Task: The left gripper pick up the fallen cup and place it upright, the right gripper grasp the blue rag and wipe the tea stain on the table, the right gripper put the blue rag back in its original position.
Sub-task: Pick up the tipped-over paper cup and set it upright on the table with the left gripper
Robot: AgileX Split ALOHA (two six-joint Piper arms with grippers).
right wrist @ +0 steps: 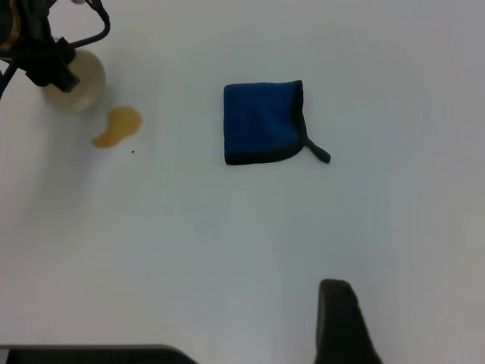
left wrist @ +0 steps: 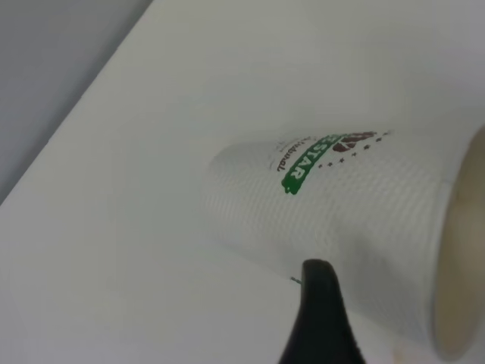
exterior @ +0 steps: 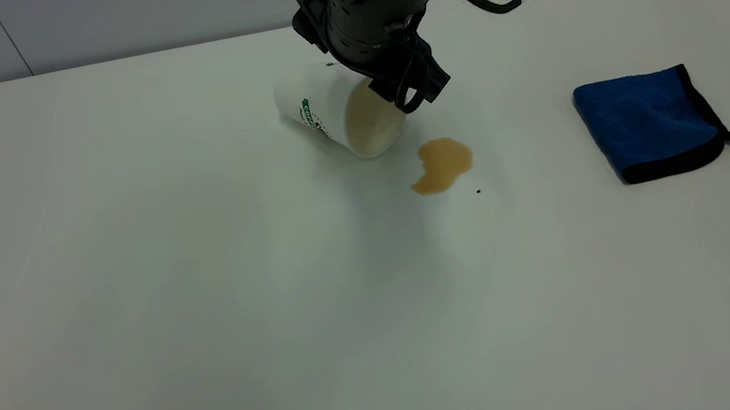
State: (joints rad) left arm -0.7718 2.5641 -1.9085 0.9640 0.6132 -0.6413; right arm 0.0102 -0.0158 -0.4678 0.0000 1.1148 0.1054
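Cup [exterior: 340, 113], one, lies on its side mid-table [exterior: 208, 338], green banner reading "STAR". Left gripper [exterior: 410, 88] sits at its rim, grip unclear. One blue rag [exterior: 651, 123] lies apart, one tea stain [exterior: 442, 164] between.

The left arm is matte black: a bulky, rounded housing with ribbed, bolted-looking sections, and glossy black cables looping out from its side above the left pincer [exterior: 411, 93], which is short and black. One black finger [left wrist: 322, 318] tapers to a rounded tip. The right pincer's finger [right wrist: 341, 322] is likewise black and blunt.
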